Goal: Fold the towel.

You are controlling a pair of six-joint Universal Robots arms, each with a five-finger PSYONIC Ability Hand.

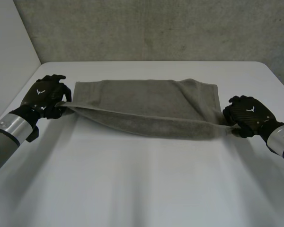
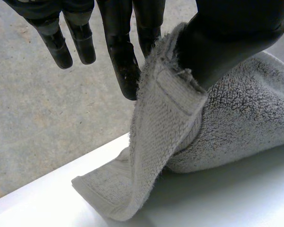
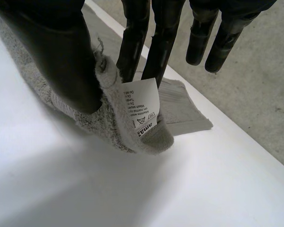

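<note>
We see the grey towel (image 1: 146,106) stretched across the middle of the frame on the white table (image 1: 142,184). Its far part lies flat. Its near edge is raised off the surface and hangs in a shallow sag between the two hands.

At the left of the frame, the left hand (image 1: 47,94) pinches the towel's near left corner. In its wrist view the thumb (image 2: 227,38) presses the hemmed corner against the fingers (image 2: 125,66) behind it, while the outer fingers hang straight and free of the cloth. Below the pinch, the towel drapes down to the table and a loose flap lies on the surface.

At the right of the frame, the right hand (image 1: 246,116) grips the near right corner in the same way. Its thumb (image 3: 61,52) clamps the bunched cloth against two fingers (image 3: 132,47). A white care label (image 3: 142,106) hangs from the corner just beside the thumb. A grey wall (image 1: 146,28) stands behind the table.
</note>
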